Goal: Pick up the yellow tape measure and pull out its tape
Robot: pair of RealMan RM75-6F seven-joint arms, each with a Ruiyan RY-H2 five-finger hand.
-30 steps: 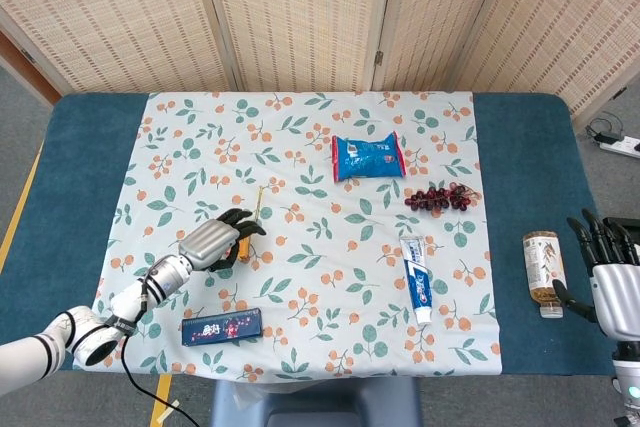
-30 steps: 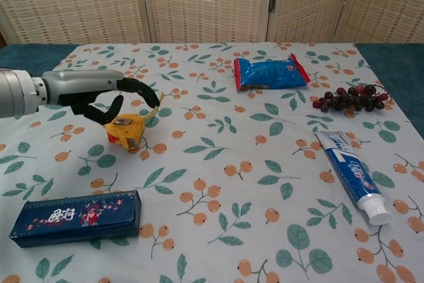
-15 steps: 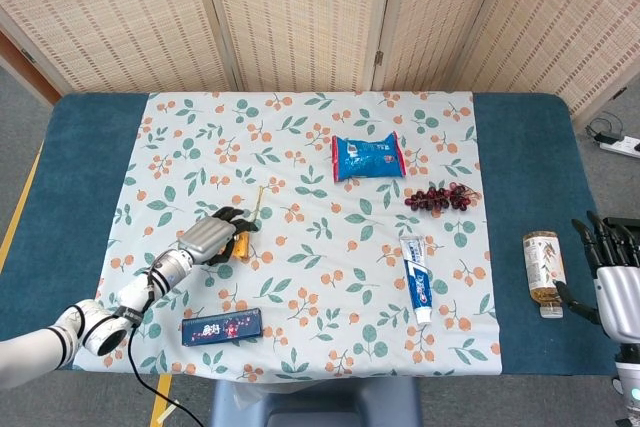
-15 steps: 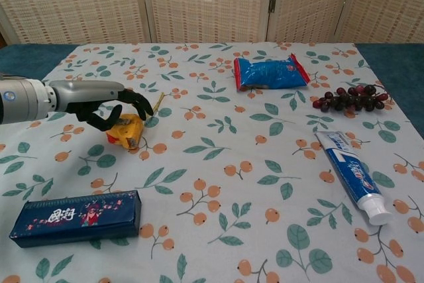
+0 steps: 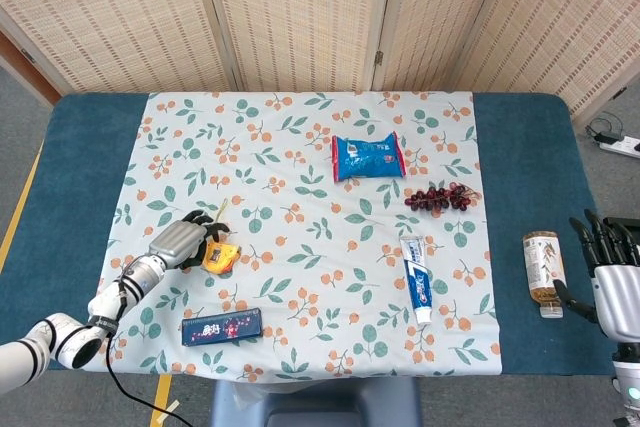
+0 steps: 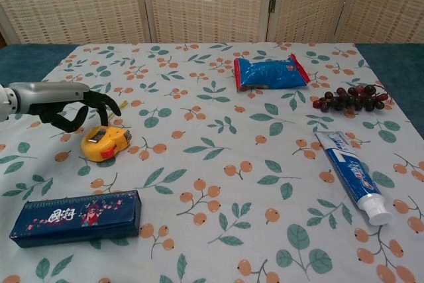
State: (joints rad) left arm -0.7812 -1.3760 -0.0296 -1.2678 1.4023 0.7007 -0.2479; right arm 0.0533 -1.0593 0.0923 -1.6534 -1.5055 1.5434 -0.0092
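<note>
The yellow tape measure (image 5: 220,255) (image 6: 105,142) lies flat on the floral cloth at the left, with a short strip of tape drawn out. My left hand (image 5: 180,242) (image 6: 73,104) hovers just left of and behind it, fingers loosely arched and apart, holding nothing. A small gap shows between its fingertips and the case. At the table's far right edge my right hand (image 5: 610,277) stands upright with spread fingers, empty; the chest view does not show it.
A dark blue box (image 5: 222,327) (image 6: 74,217) lies in front of the tape measure. A blue snack bag (image 5: 367,157), grapes (image 5: 438,197) and a toothpaste tube (image 5: 417,277) are mid-right. A bottle (image 5: 543,269) lies beside my right hand.
My left hand let go of the tape measure and drew back to the left. The short stretch of tape is still out, and the case now rests further left on the cloth.
</note>
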